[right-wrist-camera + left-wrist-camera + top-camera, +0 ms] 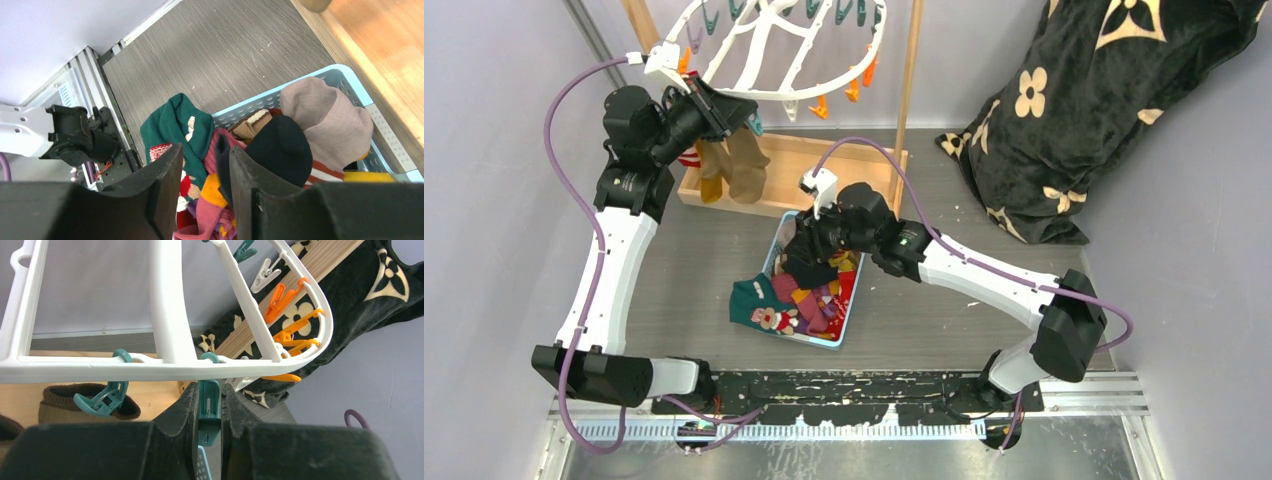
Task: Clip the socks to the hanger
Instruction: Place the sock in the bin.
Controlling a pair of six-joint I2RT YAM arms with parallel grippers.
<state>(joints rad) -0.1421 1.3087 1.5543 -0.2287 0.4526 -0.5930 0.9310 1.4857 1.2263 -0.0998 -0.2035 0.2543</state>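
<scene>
The white hanger (pixel 754 95) (pixel 100 371) hangs from the wooden stand, with teal and orange clips round its rim. My left gripper (pixel 736 112) (pixel 209 407) is shut on one teal clip (pixel 209 397) just under the rim. Two tan-brown socks (pixel 734 160) hang below the hanger beside it. Loose socks (pixel 809 295) fill a light blue basket (pixel 819 341). My right gripper (pixel 802 262) (pixel 205 192) hovers over this pile with its jaws parted. A teal sock (pixel 175 120), a pink-and-yellow one (pixel 220 192) and a black one (pixel 280 145) lie beneath it.
The wooden stand's base tray (pixel 784 165) sits behind the basket, its upright post (pixel 911 70) to the right. A black flower-patterned blanket (pixel 1084 100) is heaped at the back right. A second teal clip (pixel 102 400) dangles left of the held one. Orange clips (pixel 277 302) hang further along.
</scene>
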